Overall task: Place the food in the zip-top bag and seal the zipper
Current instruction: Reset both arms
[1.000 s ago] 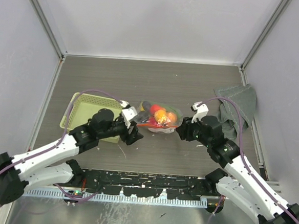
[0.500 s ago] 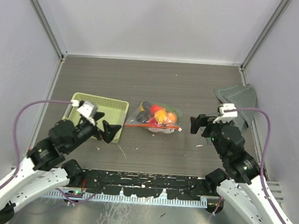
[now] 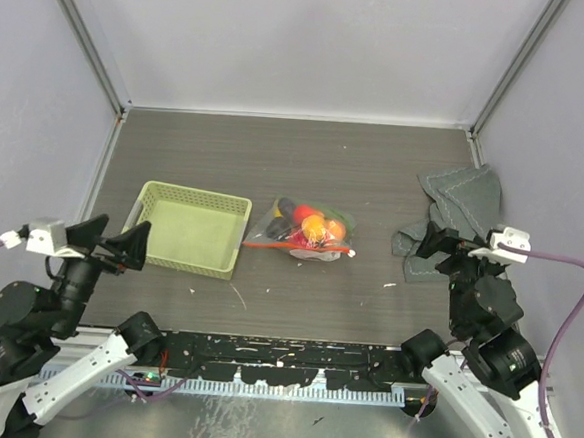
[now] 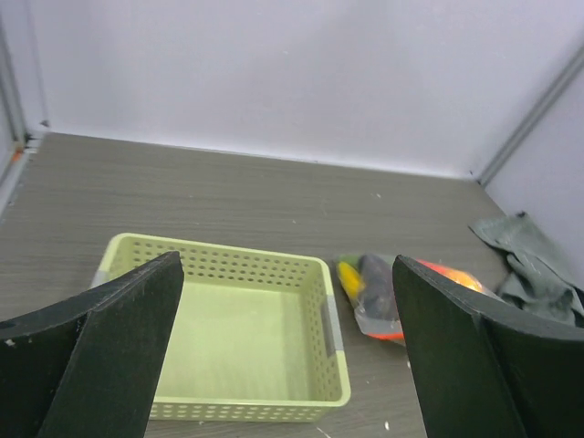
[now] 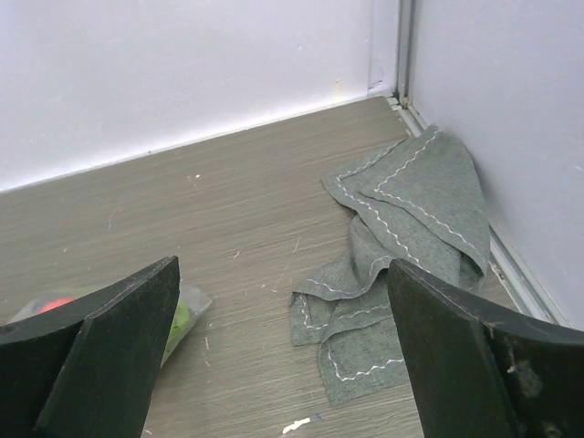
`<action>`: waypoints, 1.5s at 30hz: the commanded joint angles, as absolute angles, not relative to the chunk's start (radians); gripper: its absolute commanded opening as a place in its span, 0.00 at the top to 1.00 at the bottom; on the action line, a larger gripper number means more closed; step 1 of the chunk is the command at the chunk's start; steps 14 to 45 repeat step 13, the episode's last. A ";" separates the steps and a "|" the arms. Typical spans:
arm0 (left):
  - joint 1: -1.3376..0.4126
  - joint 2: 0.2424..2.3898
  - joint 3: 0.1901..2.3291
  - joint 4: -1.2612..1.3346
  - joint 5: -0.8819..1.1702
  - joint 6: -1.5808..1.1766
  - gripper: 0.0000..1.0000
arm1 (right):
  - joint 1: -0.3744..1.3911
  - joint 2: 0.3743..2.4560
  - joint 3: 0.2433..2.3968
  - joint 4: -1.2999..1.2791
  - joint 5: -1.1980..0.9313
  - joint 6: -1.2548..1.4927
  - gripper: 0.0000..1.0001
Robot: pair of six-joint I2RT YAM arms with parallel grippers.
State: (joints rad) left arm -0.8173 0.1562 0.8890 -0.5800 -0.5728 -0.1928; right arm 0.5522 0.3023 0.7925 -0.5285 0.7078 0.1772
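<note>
While your left gripper (image 3: 115,239) and right gripper (image 3: 443,244) both stand spread wide with nothing between the fingers, the zip-top bag (image 3: 306,232) lies between them, well apart from each; the food (image 3: 318,225) sits inside it; the zipper (image 3: 295,245) runs along the edge nearest the arms; the green basket (image 3: 189,190) lies just ahead of your left gripper; the grey cloth (image 3: 464,196) lies ahead of your right.

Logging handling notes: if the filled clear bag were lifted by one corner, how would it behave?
Probably floppy: the zip-top bag is thin crinkled film. The food bulging inside would likely sag and shift. Pushed, it may slide.
</note>
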 commanded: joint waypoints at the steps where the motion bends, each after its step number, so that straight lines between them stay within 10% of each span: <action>1: -0.819 0.072 0.837 -0.555 -0.716 -0.150 0.02 | 0.552 0.249 0.752 -0.459 0.787 0.155 0.00; 45: -0.820 0.010 0.785 -0.550 -0.741 -0.117 0.02 | 0.552 0.231 0.751 -0.461 0.792 0.149 0.00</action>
